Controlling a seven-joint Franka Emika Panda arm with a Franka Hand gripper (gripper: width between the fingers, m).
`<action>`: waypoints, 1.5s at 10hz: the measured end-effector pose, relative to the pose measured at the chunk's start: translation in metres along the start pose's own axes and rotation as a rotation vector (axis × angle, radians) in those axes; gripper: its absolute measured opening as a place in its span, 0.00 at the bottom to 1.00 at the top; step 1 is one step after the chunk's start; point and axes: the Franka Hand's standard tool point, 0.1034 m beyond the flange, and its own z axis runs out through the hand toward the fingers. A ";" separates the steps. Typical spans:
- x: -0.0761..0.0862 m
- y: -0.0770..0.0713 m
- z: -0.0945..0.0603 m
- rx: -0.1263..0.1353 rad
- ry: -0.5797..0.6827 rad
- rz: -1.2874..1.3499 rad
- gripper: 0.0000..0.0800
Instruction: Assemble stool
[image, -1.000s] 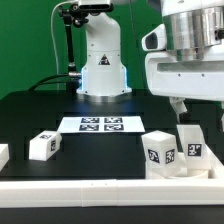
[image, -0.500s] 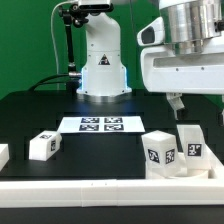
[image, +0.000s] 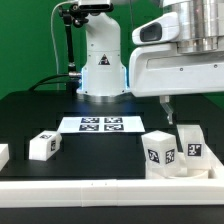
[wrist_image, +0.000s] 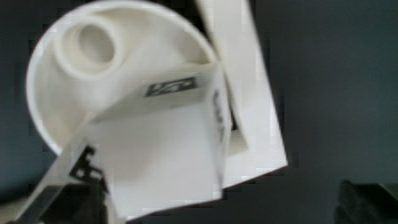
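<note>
In the wrist view the stool's white round seat (wrist_image: 111, 62), with a round hole in it, lies beside a long white rim bar (wrist_image: 244, 90). A tagged white leg block (wrist_image: 160, 145) covers part of the seat. My gripper (wrist_image: 214, 208) hangs above them, open, with its dark fingers (wrist_image: 59, 195) wide apart and nothing held. In the exterior view the gripper (image: 168, 112) hovers over two tagged white pieces (image: 158, 150) (image: 191, 142) at the right. Another leg (image: 43, 145) sits at the left.
The marker board (image: 100, 124) lies flat in the middle of the black table, in front of the robot base (image: 102, 62). A white rim bar (image: 110, 190) runs along the front edge. One more white piece (image: 3, 155) shows at the far left edge.
The gripper has moved slightly higher, over the two pieces at the right. It stays open. No part has moved.
</note>
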 end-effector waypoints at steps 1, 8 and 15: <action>0.000 0.000 0.000 -0.006 0.001 -0.072 0.81; 0.003 0.003 -0.001 -0.049 0.044 -0.689 0.81; 0.000 0.008 0.000 -0.130 0.012 -1.246 0.81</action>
